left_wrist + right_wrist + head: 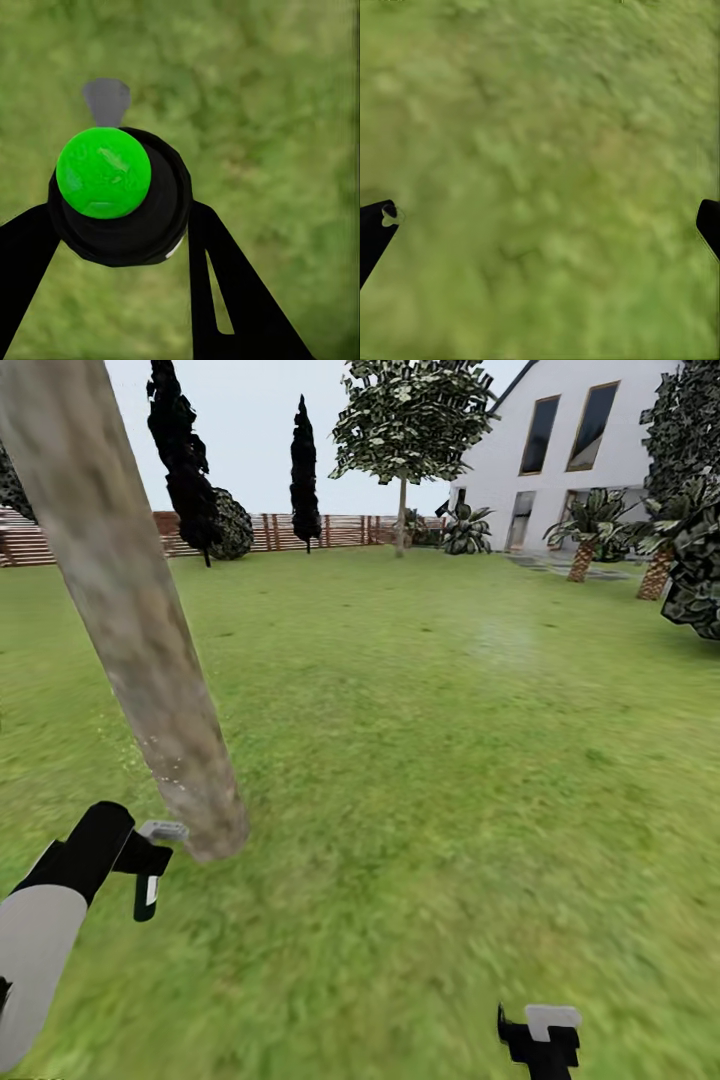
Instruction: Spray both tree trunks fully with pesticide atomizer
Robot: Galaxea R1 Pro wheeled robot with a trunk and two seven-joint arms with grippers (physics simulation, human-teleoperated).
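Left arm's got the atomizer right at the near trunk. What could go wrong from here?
1. The atomizer sits very close to the near tree trunk, low near its base; the nozzle may bump it, and spray may miss the upper trunk.
2. The far tree stands across the lawn, so coverage may get left undone.
3. The right gripper hangs open, unused.

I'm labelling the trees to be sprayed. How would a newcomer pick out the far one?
Start at the white house, then go along to the wooden fence. The tree stands there with a slim pale trunk and leafy round crown, unlike the near-black conifers and scaly palms.
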